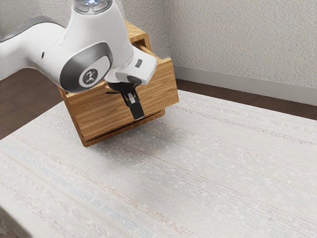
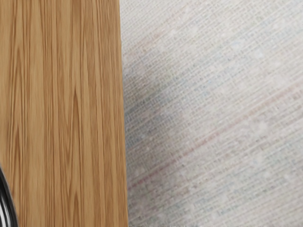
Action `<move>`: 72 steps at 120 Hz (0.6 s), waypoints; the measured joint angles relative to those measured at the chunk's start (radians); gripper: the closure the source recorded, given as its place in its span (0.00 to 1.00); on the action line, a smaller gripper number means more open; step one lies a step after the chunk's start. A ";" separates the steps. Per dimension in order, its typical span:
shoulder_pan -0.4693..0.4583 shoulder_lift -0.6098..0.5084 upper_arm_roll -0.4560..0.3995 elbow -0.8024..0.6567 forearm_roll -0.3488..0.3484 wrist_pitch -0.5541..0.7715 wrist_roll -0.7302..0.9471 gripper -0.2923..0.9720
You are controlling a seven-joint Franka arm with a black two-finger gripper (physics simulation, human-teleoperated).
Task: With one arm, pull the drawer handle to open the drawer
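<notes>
A small oak cabinet (image 1: 101,116) stands at the back of the table. Its drawer (image 1: 159,84) sticks out of the cabinet toward the exterior view's right, with the open top of the box showing behind it. My black gripper (image 1: 135,112) hangs down over the drawer front, with its fingers close together around the dark drawer handle (image 1: 115,89). The arm's white hand covers the upper part of the drawer front. In the wrist view the wood-grain drawer front (image 2: 61,113) lies just under my hand, with a black curved piece of the handle (image 2: 5,203) at its edge.
A pale woven cloth covers the table (image 1: 198,168), which stretches wide in front of the cabinet (image 2: 213,118). A grey wall with a white skirting board (image 1: 247,82) runs behind, over a dark floor.
</notes>
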 joint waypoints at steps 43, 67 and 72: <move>-0.070 -0.038 -0.006 -0.038 0.016 -0.004 -0.034 0.27; -0.104 -0.040 -0.002 0.145 -0.001 -0.120 -0.077 0.29; -0.114 -0.041 0.000 0.188 -0.023 -0.173 -0.098 0.28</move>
